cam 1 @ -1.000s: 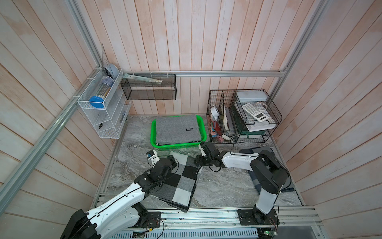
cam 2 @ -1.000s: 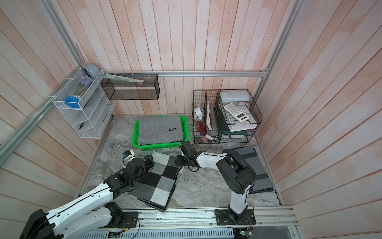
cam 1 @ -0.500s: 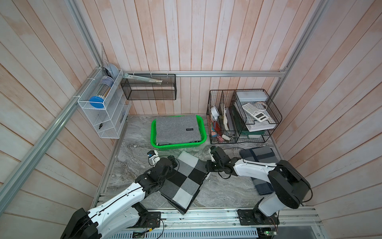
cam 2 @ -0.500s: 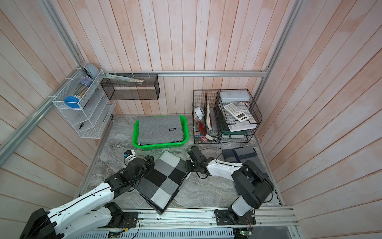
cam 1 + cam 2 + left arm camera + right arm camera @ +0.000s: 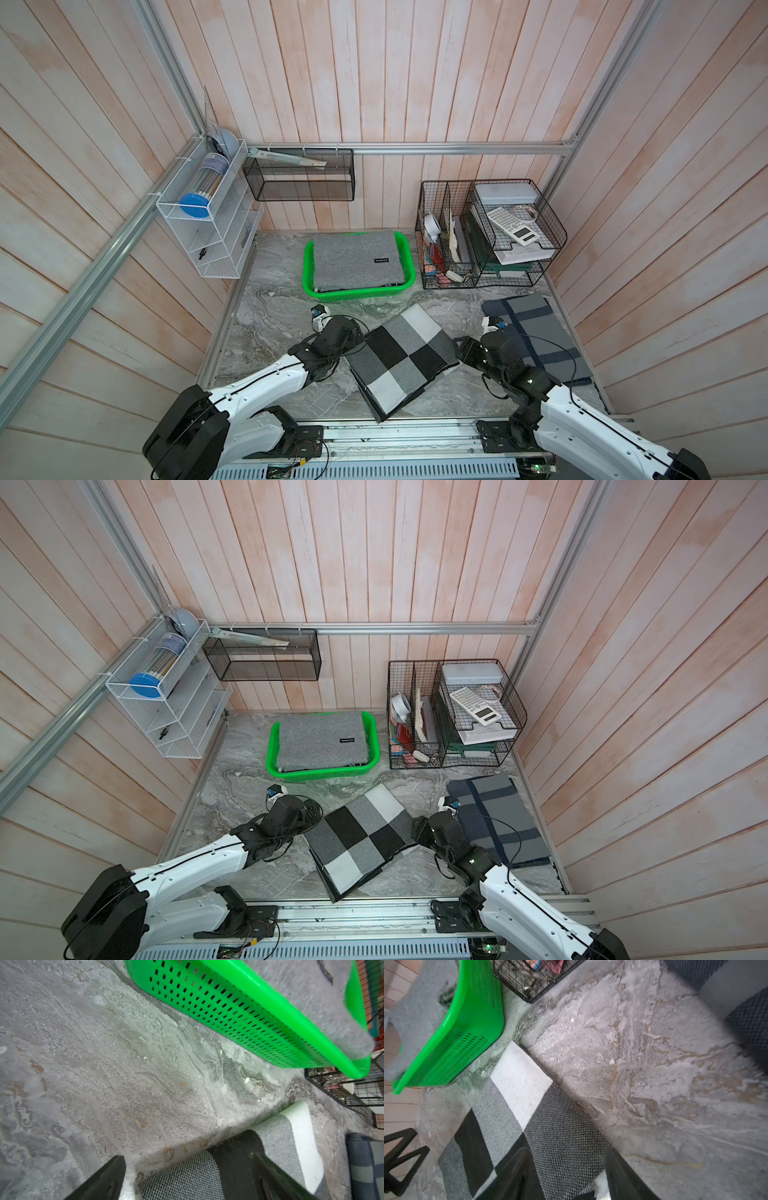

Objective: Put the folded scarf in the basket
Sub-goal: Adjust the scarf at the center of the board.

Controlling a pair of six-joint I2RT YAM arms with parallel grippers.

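Right gripper (image 5: 459, 351): a second earlier you had it at the corner of the checked scarf (image 5: 399, 357) nearest the basket (image 5: 357, 293). It had since drawn back, away from the basket, to the scarf's side edge. Its jaws stood parted, with the cloth edge lying flat between them in the right wrist view, and nothing was held.

Left gripper (image 5: 359, 336): shifted a little to the right. It was spread wide across the scarf's opposite edge, one finger over the table (image 5: 282, 324) and the other over the cloth, and it gripped nothing.

Checked scarf: dragged and turned. It lay skewed on the table in front of the basket. Its white corner was near the basket's front wall but clear of it, so the scarf was wholly outside.

Basket: not moved. A grey scarf (image 5: 353, 262) filled it.

Finding: you repositioned the scarf but did not deliver it, and the task stood undone. With a gripper on each side edge, a two-sided pinch and lift towards the basket looked like the step due. The checked scarf would have to land on top of the grey one.
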